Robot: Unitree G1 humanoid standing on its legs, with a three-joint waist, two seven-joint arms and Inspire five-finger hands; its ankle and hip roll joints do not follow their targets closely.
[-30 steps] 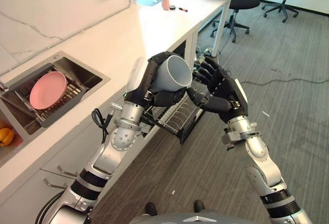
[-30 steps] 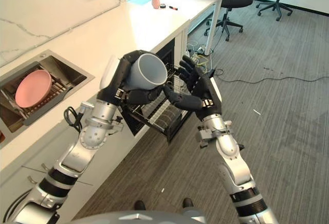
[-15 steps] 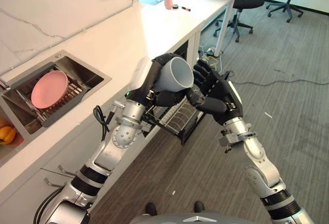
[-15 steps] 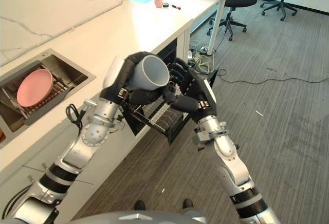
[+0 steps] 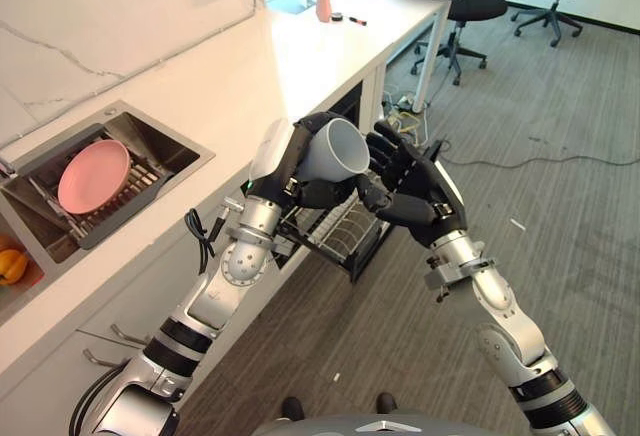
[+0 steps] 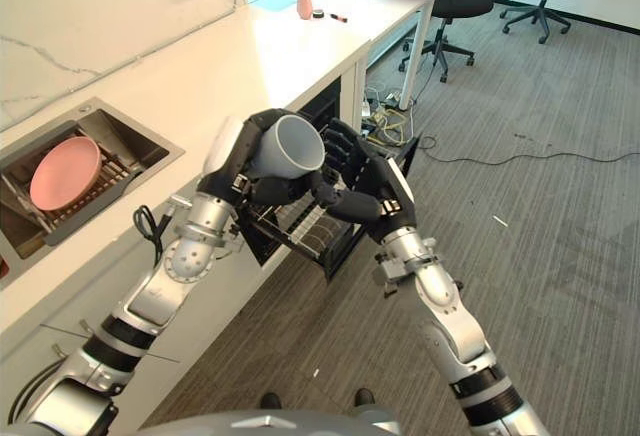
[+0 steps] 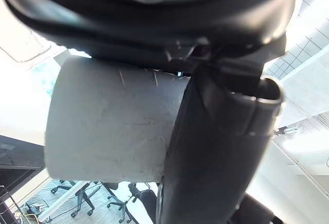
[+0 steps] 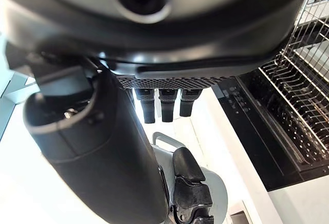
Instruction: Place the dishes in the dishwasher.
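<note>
A grey cup (image 5: 335,151) is held in the air, lying on its side with its mouth toward the right, and my left hand (image 5: 292,168) is shut on it. In the left wrist view the cup's wall (image 7: 108,121) lies behind the thumb (image 7: 216,147). My right hand (image 5: 415,186) is open just right of the cup, its fingertips close to the rim; I cannot tell whether they touch. Both hands hover over the pulled-out wire dishwasher rack (image 5: 335,236) under the white counter. The right wrist view shows the cup (image 8: 218,196) and the rack (image 8: 303,111).
A pink plate (image 5: 93,176) lies on a rack in the sink (image 5: 165,146) at the left. An orange pepper (image 5: 12,266) sits in the sink's left basin. A pink vase (image 5: 323,4) stands at the counter's far end. Office chairs (image 5: 480,1) stand beyond, with grey carpet at the right.
My right hand has moved left, closer to the cup's mouth. The left hand with the cup has dipped slightly toward the rack.
</note>
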